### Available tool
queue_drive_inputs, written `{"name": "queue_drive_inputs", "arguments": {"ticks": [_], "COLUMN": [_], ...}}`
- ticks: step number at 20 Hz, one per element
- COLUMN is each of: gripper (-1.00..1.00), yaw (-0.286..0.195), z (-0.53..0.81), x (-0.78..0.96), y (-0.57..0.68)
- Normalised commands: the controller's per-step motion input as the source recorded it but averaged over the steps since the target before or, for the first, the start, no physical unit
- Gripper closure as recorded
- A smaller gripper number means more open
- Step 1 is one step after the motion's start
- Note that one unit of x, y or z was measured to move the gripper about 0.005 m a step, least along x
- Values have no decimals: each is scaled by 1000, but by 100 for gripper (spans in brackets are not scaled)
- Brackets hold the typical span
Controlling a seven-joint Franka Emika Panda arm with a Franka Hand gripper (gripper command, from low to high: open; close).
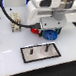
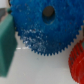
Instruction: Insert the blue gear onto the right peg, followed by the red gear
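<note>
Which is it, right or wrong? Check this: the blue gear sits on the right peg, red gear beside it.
Wrong. The exterior view shows the blue gear off the plate, not on the right peg, which stands bare. The red gear is beside it.

And here we are in what looks like a robotics lab or test bench, not anyone's home. A plain white worktop (image 1: 9,59) fills the exterior view, with a white robot arm (image 1: 45,11) hanging over it at twelve o'clock. At six o'clock lies a grey plate with a black border (image 1: 41,52), thin pegs standing on it. At ten o'clock, a small fixture (image 1: 15,24), too blurred to name.
</note>
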Motion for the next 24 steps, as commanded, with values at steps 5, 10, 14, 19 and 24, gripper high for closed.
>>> {"name": "queue_drive_inputs", "arguments": {"ticks": [5, 10, 14, 19, 24], "gripper": [100, 100, 100, 100, 100], "yaw": [0, 0, 0, 0, 0], "z": [173, 410, 598, 540, 341], "x": [43, 201, 374, 564, 671], "y": [11, 26, -98, -173, -304]}}
